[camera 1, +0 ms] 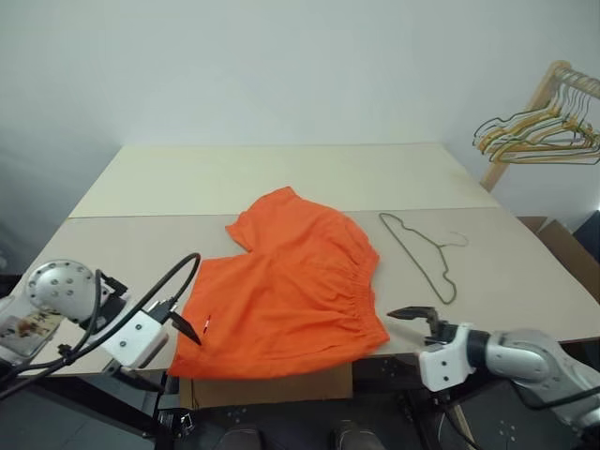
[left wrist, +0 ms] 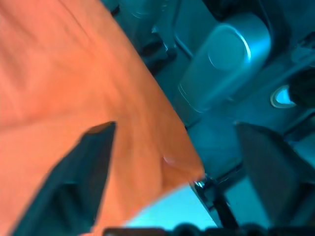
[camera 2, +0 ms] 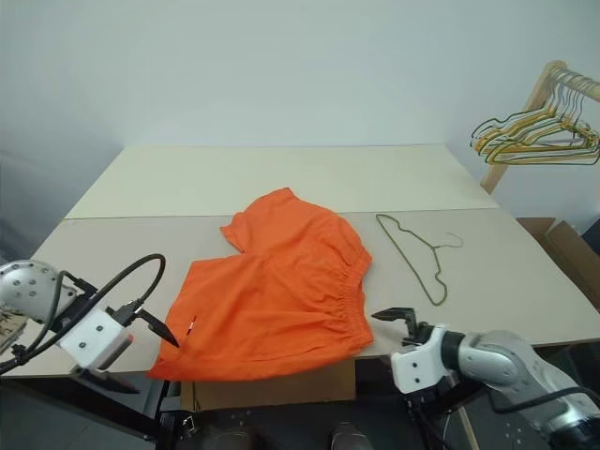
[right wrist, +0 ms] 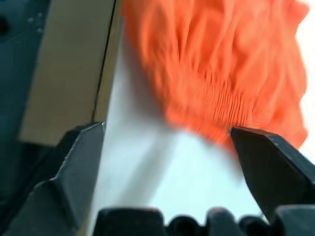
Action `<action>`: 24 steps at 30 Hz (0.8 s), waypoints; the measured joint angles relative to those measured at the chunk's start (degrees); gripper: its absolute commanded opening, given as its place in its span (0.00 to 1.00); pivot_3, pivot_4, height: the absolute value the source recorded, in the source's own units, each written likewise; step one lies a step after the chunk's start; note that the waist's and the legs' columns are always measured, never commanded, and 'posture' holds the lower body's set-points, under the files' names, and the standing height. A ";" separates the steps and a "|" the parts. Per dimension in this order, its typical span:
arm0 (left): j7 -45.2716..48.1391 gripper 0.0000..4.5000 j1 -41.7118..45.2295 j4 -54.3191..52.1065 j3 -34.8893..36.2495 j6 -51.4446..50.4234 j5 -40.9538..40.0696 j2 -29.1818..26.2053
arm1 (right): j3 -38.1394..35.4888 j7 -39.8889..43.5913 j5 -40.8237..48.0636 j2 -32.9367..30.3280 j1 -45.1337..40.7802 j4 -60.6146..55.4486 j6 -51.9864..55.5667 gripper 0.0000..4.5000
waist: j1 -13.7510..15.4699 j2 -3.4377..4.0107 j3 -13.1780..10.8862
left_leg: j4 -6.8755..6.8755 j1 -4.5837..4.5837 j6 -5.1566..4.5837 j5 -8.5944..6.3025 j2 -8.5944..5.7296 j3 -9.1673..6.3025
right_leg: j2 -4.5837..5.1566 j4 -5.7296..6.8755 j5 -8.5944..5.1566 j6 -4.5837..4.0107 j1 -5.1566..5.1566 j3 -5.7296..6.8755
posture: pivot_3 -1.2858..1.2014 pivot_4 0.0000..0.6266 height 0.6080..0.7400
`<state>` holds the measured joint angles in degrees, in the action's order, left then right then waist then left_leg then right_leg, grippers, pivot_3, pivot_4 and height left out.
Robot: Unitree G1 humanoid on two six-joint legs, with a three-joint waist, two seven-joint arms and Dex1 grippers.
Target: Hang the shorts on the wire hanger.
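Flat on the pale table (camera 1: 169, 178) lie the bright orange fabric shorts (camera 1: 291, 291), hem overhanging the near edge, with the thin grey wire hanger (camera 1: 424, 253) just beside their gathered waistband. Both the left gripper (camera 1: 187, 330) and right gripper (camera 1: 412, 315) hover with fingers spread, holding nothing.

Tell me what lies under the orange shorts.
The shorts lie flat on the table; their near hem overhangs its front edge above a brown cardboard piece. Anything else beneath the fabric is covered. The wire hanger lies beside them, apart.
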<state>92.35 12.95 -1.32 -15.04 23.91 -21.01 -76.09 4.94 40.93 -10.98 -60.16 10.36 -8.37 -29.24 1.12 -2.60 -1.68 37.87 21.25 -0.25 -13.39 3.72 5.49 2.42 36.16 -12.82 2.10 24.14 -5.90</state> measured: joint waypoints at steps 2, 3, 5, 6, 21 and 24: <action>0.00 1.00 -0.16 0.02 1.92 -1.53 -3.18 -0.51 | -6.66 1.42 7.12 0.26 5.71 -4.42 7.39 1.00 | 0.12 0.00 0.00 | 0.00 0.04 0.01 0.00 0.01 -0.03 | 0.00 0.01 0.00 0.00 0.03 0.05 | 0.57 0.00 1.00; -0.01 1.00 -0.06 0.01 2.72 -2.71 -4.22 -0.41 | -8.54 1.57 9.86 0.74 6.92 -6.05 10.80 1.00 | 0.05 -0.01 0.00 | 0.00 0.01 0.01 0.00 0.03 -0.03 | -0.02 0.02 0.00 0.00 0.00 0.05 | 0.57 0.00 1.00; -0.47 1.00 1.92 0.07 4.92 -9.43 -7.89 1.76 | -14.35 0.23 17.05 4.34 8.17 -11.49 24.08 1.00 | 0.06 -0.02 -0.01 | 0.04 0.00 0.03 0.02 0.08 -0.07 | -0.01 0.04 0.00 0.00 0.01 0.19 | 0.57 0.00 1.00; -1.39 1.00 3.87 -0.02 5.54 -12.77 -9.20 3.34 | -16.16 -0.78 19.37 5.03 7.83 -13.43 30.43 1.00 | 0.17 -0.02 -0.01 | 0.10 -0.02 0.07 0.04 0.07 -0.10 | -0.01 0.07 0.00 0.00 0.00 0.23 | 0.57 0.00 1.00; -19.18 1.00 18.02 -5.04 7.36 -42.31 -14.26 28.52 | -11.56 -18.64 22.39 17.30 -28.02 -0.52 95.38 1.00 | -0.49 -0.11 0.07 | 0.02 0.56 0.07 -0.02 -0.02 -0.55 | -0.24 -0.10 0.35 0.08 0.24 0.31 | 0.54 0.00 1.00; -19.05 1.00 18.29 -4.82 7.36 -42.83 -12.78 29.67 | -9.54 -18.08 22.44 17.58 -30.43 2.74 96.14 1.00 | -0.57 -0.11 0.07 | 0.02 0.64 0.03 -0.06 -0.03 -0.58 | -0.23 -0.17 0.38 0.04 0.24 0.34 | 0.54 0.00 1.00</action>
<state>73.30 31.24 -6.14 -7.68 -18.92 -33.79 -46.42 -4.60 22.85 11.46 -42.58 -20.07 -5.63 66.89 0.55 -2.71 -1.60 37.89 21.89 -0.22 -13.45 3.70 4.91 2.19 35.99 -12.44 2.15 24.38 -5.56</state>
